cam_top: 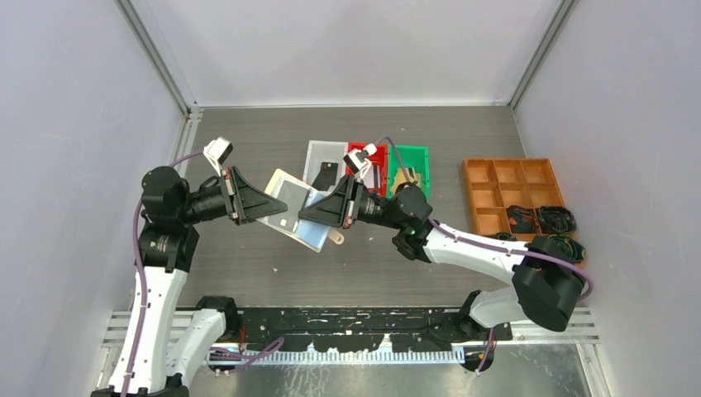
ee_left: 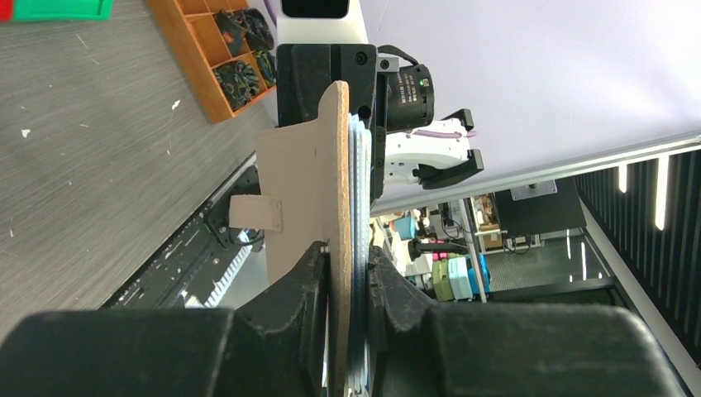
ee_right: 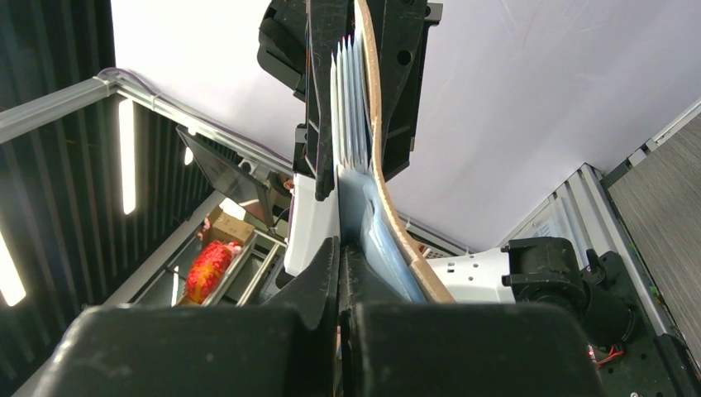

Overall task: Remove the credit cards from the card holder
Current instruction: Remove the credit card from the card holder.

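- left gripper (cam_top: 277, 203): closed on one edge of the beige leather-like folding card holder (cam_top: 291, 192). the left wrist view shows both fingers (ee_left: 310, 285) pressing the tan cover and the stack of shiny clear sleeves (ee_left: 360, 190) together.
- right gripper (cam_top: 306, 213): shut, facing the left gripper from the opposite edge. it pinches the pale sleeve layers, while the tan cover bows past the outside of its finger (ee_right: 318, 281).
- card holder: held off the table between the two grippers, edge-on to both wrist cameras. its snap tab (ee_left: 256, 213) hangs free.
- black rectangular plastic credit card (cam_top: 324, 175): in the clear plastic bin (cam_top: 312, 157), just beyond the grippers.
- red bin (cam_top: 357, 149), green bin (cam_top: 422, 153): beyond the right gripper; contents unclear.
- orange compartment tray (cam_top: 506, 184): well right of the right gripper.
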Controlling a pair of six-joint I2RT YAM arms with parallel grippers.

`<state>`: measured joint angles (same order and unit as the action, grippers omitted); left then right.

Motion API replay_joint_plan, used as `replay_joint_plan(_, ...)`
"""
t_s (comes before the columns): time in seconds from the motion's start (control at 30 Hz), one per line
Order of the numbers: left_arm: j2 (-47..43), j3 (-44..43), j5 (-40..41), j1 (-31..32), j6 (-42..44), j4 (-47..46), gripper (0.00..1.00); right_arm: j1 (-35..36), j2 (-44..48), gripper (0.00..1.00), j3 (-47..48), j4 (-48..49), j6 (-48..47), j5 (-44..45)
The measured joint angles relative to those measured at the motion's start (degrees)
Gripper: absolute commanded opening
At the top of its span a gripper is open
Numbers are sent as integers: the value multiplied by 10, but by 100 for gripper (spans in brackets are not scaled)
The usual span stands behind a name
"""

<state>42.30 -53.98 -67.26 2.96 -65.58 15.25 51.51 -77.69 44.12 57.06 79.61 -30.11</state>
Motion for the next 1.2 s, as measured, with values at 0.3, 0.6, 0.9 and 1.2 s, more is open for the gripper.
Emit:
replay_joint_plan(0.3,1,0,1,1,-4,-4,23,0,17,1,-31,17,1,21)
replay_joint_plan(0.6,1,-1,2,0,-9,-9,10,-2,19,5,-35,23,1,24)
replay_joint_plan(0.9,-1,-29,18,0,57,43,0,-3,15,40,-25,7,3,22)
replay_joint_plan(1.2,-18,-32,41,-4,99,66,0,-4,-19,28,7,8,16,13)
